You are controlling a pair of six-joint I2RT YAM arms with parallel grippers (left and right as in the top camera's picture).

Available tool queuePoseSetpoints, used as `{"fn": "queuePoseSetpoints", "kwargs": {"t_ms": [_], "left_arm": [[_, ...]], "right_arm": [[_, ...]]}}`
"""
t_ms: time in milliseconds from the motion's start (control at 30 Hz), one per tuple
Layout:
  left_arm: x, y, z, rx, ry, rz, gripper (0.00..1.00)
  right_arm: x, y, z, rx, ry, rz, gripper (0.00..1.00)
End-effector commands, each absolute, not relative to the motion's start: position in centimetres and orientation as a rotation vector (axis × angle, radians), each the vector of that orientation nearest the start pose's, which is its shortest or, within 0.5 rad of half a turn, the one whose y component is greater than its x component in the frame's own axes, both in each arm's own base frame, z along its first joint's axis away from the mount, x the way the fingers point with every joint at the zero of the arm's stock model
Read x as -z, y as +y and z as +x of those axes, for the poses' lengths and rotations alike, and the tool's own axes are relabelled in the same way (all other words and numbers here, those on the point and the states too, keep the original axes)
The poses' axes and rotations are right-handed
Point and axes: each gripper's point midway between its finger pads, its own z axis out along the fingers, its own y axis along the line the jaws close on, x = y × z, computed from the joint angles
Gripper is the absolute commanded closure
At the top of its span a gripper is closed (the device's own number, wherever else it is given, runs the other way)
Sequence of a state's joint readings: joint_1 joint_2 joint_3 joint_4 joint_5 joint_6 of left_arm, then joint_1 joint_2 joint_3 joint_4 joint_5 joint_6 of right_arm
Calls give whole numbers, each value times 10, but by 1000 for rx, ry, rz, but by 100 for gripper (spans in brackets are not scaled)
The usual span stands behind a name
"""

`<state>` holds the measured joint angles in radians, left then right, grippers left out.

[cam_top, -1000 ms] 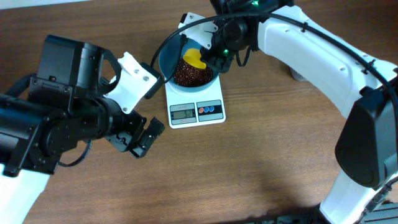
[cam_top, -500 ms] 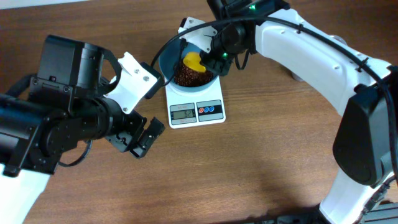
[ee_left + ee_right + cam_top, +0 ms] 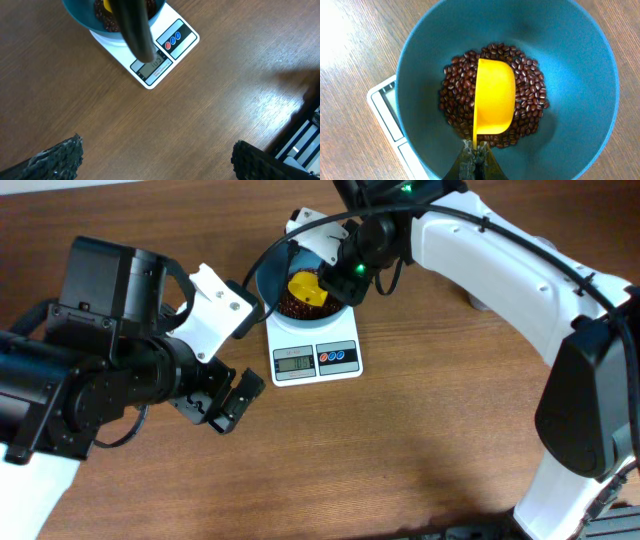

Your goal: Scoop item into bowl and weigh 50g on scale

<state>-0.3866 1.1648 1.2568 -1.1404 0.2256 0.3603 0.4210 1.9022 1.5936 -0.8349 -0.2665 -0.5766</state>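
Observation:
The teal bowl (image 3: 262,275) stands on the white scale (image 3: 315,358) at the back middle of the table. Dark red-brown beans (image 3: 460,90) lie in a heap on the bowl's (image 3: 580,75) bottom. My right gripper (image 3: 476,150) is shut on the thin handle of a yellow scoop (image 3: 494,100), which hangs low over the beans inside the bowl. No beans show in the scoop. My left gripper (image 3: 157,150) is open over bare wood, left of and nearer than the scale (image 3: 165,60), with nothing between its fingers (image 3: 60,160).
A black cable (image 3: 270,250) arcs past the bowl's left rim and crosses the left wrist view as a dark tube (image 3: 135,27). A white (image 3: 305,215) part of my right gripper sits over the bowl's back edge. A grey object (image 3: 480,302) peeks from under the right arm.
The scoop has moved slightly left and lower over the beans and has turned, showing a broader yellow face. The left arm has stayed still.

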Motion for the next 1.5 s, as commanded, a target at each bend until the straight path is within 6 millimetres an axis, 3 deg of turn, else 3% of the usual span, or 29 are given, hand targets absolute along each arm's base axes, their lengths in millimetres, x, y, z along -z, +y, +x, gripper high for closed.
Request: {"fn": "queuePoseSetpoints", "kwargs": {"t_ms": [0,167,333,467,667,800,933,1167,1333,1467], "left_arm": [[-239,-142,239,315,2353,1043,1],[-239,-142,239,315,2353,1043,1],[-239,-142,239,315,2353,1043,1],[-239,-142,239,315,2353,1043,1],[-239,-142,239,315,2353,1043,1],[-239,-142,239,315,2353,1043,1],[-239,-142,239,316,2353,1043,1],[-239,-142,239,315,2353,1043,1],[-239,-142,239,315,2353,1043,1],[-239,-142,239,315,2353,1043,1]], "right_arm": [[-132,240,392,-417,2356,-1295,96],[-134,243,386,-482,2393,-1250,96],[-152,248,389,-662,2387,-1145,96],[-160,238,397,-768,2432,-984,96],[-172,227,406,-865,2393,-923,96],[-169,223,409,-831,2406,-916,96],[-158,210,424,-613,2434,-917,96],[-152,213,431,-585,2407,-921,96],[-141,198,444,-389,2429,-896,96],[-133,206,443,-349,2416,-962,96]]}}
